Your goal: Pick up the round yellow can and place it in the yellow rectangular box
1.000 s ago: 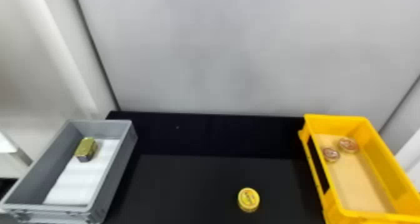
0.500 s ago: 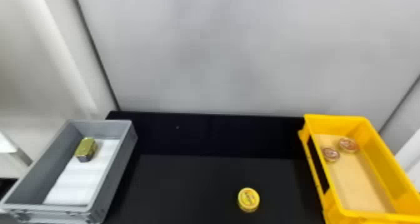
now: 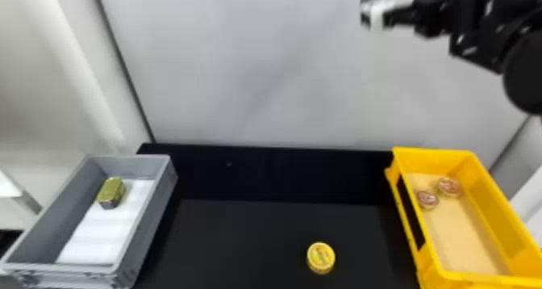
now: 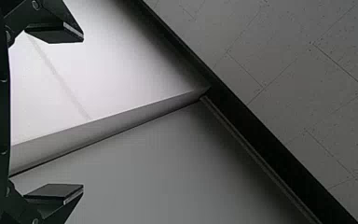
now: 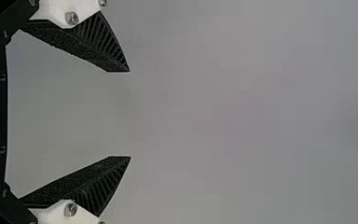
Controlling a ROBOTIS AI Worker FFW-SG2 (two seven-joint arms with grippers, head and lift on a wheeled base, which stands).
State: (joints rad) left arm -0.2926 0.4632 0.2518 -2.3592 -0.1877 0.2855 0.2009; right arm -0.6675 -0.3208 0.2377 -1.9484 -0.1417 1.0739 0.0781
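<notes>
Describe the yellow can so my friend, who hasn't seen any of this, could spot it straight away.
Find the black table between the grey box and the yellow box. On its near part, closer to the yellow box, sits a small round can with a yellow lid. It lies outside both boxes, unlike the two reddish round tins and the gold block-shaped tin.

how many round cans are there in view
3: the round yellow can on the black table, and inside the yellow rectangular box, toward its far end, a reddish round can with another beside it. The box's near wall may hide more.
</notes>
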